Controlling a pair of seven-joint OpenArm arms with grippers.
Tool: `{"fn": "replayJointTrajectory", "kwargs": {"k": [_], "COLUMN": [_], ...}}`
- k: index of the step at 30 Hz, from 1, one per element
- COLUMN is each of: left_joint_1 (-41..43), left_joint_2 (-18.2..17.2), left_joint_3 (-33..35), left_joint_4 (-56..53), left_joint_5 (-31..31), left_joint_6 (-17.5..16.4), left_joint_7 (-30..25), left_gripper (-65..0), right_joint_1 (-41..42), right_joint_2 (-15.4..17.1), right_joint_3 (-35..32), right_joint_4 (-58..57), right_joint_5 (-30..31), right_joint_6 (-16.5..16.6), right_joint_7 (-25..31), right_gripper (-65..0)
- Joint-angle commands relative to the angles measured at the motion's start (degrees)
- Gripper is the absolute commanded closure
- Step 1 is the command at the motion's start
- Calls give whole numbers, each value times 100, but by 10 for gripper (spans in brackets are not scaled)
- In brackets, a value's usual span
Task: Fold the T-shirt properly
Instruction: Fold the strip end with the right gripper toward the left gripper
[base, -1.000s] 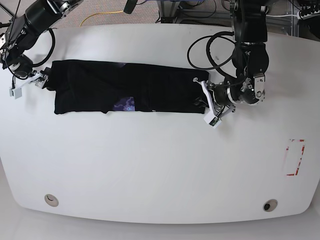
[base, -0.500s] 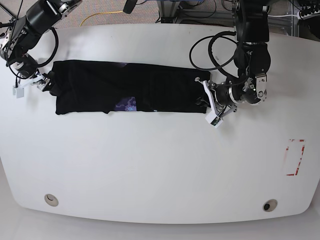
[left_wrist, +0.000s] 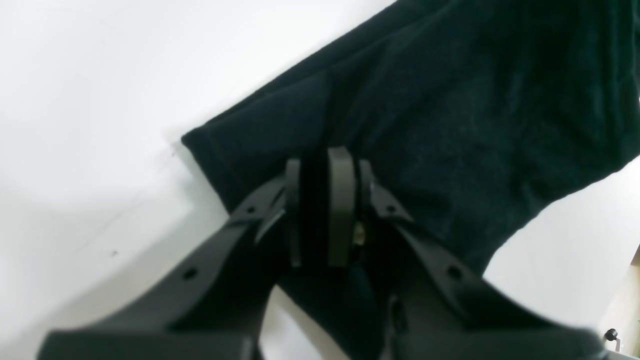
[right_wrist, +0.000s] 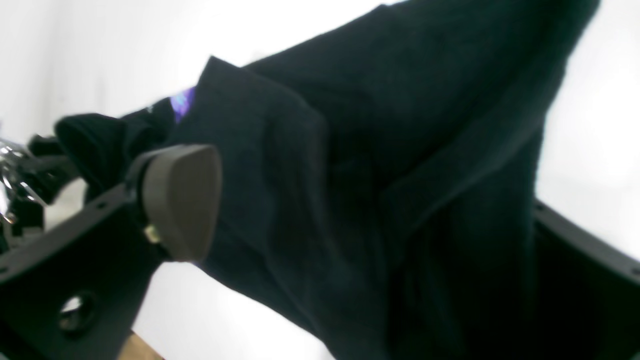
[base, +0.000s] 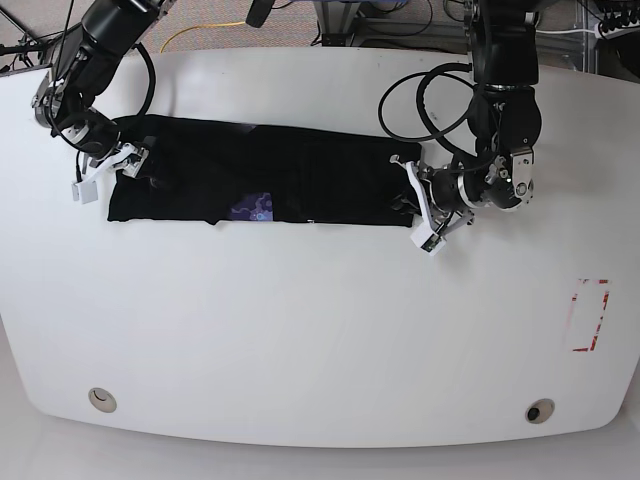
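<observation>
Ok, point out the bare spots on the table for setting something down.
Free: the wide stretch of table in front of the T-shirt, across to the red marking. Crowded: both shirt ends, where the right gripper and left gripper work.

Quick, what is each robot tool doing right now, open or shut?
Left tool: shut, pinching the edge of the black T-shirt.
Right tool: wide open, with the T-shirt's other end bunched between its fingers.

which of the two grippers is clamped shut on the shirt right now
The left gripper, at the end of the T-shirt away from the purple print: its pads pinch the hem. The right gripper has cloth between wide-apart jaws.
</observation>
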Motion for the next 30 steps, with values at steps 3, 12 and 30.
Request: {"fn": "replayJointTrajectory", "kwargs": {"k": [3,12,30], "left_joint_1": [5,-13,-857], "left_joint_2": [-67,-58,241], "left_joint_3": [-3,-3,1738], "left_joint_4": [-22,-40,-840], "left_joint_5": [466,466,475], "left_joint_6": [58,58,58], "left_joint_7": [372,372,539], "left_gripper": [-54,-56,-106], "right_joint_1": [31,14,-444], "right_joint_2": [129,419,436], "right_joint_3": [-33,-42,-789], "right_joint_4": [110,180,3011], "right_joint_5": [60,52,52], "right_joint_6": [-21,-21,-667], "right_joint_7": [238,273,273], "right_gripper": [-339,0,0]}}
